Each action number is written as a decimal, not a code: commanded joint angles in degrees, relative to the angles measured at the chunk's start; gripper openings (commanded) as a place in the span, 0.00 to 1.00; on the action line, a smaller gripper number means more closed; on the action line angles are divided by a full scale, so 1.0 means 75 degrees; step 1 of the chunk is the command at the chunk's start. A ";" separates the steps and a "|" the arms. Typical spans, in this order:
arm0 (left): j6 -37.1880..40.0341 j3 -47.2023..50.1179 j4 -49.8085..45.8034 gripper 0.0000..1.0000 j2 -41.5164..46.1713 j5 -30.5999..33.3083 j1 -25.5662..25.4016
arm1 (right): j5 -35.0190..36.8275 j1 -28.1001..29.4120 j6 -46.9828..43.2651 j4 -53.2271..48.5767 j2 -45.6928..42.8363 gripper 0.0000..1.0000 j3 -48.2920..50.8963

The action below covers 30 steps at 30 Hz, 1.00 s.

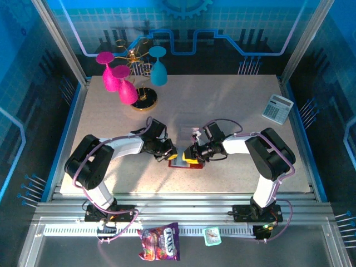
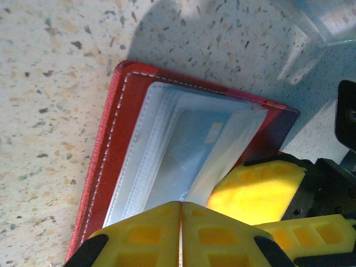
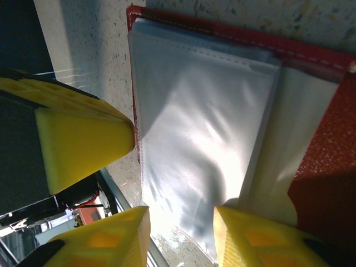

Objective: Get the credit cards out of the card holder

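Observation:
The red card holder lies open on the speckled table, its clear plastic sleeves fanned upward. A bluish credit card shows through a sleeve. My left gripper is shut, its yellow tips pinched on the near edge of a sleeve. In the right wrist view the card holder has a white sleeve standing up, and my right gripper is open with that sleeve's edge between its fingers. From the top view both grippers, left and right, meet over the holder at mid-table.
A clear plastic box sits just beyond the holder. A grey-white calculator lies at the right rear. Pink goblets and a blue goblet hang on a stand at the rear left. A candy bag lies on the front rail.

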State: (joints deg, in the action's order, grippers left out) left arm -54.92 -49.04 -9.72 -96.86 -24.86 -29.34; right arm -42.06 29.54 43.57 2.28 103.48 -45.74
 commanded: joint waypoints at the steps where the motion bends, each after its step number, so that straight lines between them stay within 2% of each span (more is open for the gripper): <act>1: 0.0150 -0.0079 -0.0290 0.10 0.0133 0.0258 -0.0058 | 0.0236 -0.0072 0.0097 -0.0152 0.0045 0.35 0.0229; 21: 0.0017 -0.0179 -0.0308 0.10 -0.0279 0.0116 -0.0165 | 0.0173 -0.0100 0.0187 0.0071 0.0039 0.30 0.0366; 30: -0.0032 -0.0244 -0.0260 0.10 -0.0075 0.0046 -0.0206 | 0.0136 -0.0118 0.0246 0.0130 -0.0066 0.29 0.0373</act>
State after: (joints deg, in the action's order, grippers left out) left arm -55.13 -49.19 -10.28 -98.10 -23.81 -30.24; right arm -42.17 29.17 44.64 5.06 103.46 -44.18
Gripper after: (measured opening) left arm 0.097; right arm 0.290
